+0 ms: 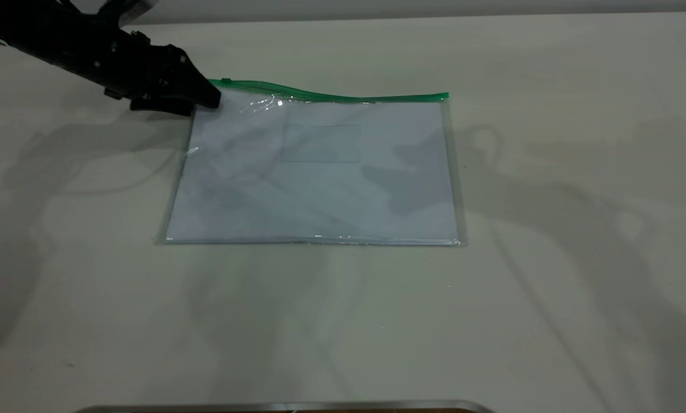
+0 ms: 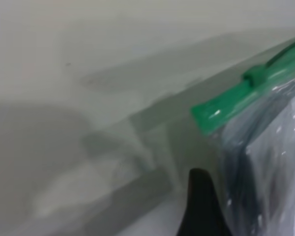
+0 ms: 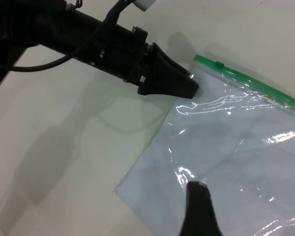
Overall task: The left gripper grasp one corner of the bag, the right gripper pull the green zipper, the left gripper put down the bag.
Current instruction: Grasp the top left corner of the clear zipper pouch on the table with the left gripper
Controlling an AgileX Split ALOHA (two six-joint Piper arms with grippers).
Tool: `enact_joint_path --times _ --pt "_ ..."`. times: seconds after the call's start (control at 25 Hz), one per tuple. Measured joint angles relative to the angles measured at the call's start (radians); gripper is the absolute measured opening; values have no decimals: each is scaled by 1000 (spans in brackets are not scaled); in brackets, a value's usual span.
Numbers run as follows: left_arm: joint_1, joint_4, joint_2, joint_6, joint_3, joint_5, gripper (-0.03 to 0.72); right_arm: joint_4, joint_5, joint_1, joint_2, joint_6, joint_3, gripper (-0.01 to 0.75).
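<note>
The bag lies flat on the table, a clear pouch with white sheets inside and a green strip along its far edge. The green zipper sits at the strip's left end; it also shows in the left wrist view and the right wrist view. My left gripper is shut on the corner of the bag at the far left, one jaw above the plastic and one under it. The strip bulges up a little beside it. My right gripper hovers over the bag's left part, out of the exterior view.
The pale table stretches on all sides of the bag. A metal edge runs along the table's near side. The left arm reaches in from the far left with a looping cable.
</note>
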Motion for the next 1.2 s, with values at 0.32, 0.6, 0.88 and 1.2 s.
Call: enact_joint_path --times 0.32,0.6,0.88,1.2 --pt "0 -59 23 25 -3 15 512 2 -8 0 0 1 0 579" --pt "-7 -91 23 26 -3 16 387 7 -15 0 4 2 0 579" --pt "-10 -106 24 59 -3 32 208 11 -20 0 52 3 -19 579" --pt "-19 -114 24 186 -5 69 53 -59 -17 -4 168 13 -192 579"
